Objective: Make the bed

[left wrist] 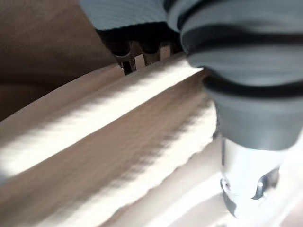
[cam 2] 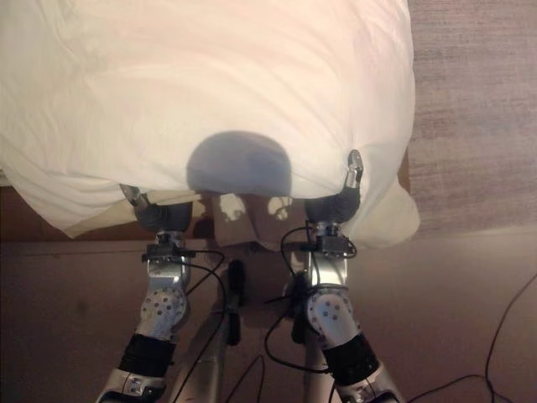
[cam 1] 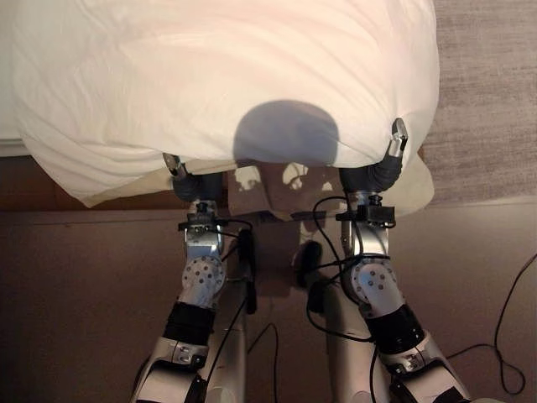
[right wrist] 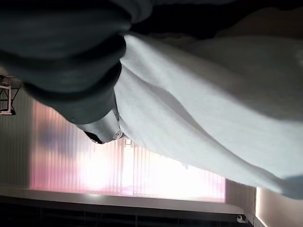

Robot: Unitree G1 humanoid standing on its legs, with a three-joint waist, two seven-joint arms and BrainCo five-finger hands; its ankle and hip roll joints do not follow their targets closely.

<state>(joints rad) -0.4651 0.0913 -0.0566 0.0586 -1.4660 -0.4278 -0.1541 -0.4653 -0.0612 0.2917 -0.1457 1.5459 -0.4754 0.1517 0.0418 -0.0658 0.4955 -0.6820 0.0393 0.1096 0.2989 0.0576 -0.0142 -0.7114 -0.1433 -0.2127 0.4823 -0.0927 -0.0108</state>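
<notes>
A white duvet [cam 1: 226,75] bulges over the bed and spreads across the upper part of both eye views. Its near edge is held up by my right hand only. My left hand [cam 1: 186,178] is open at the edge at the lower left, thumb on top and fingers under the cloth. In the left wrist view the thumb [left wrist: 246,179] stands apart from the fingers, with the folded layers of the duvet [left wrist: 118,142] between them. My right hand [cam 1: 382,172] holds the edge near the right corner, with its thumb tip [cam 1: 399,128] poking up over the cloth. The right wrist view shows the duvet [right wrist: 203,109] draped from that hand [right wrist: 102,130].
A grey carpet [cam 1: 487,101] lies to the right of the bed. Brown floor [cam 1: 84,285] runs beneath my arms. The bed's dark wooden base [cam 1: 33,180] shows under the duvet at the left. A bright window with blinds [right wrist: 142,175] appears in the right wrist view.
</notes>
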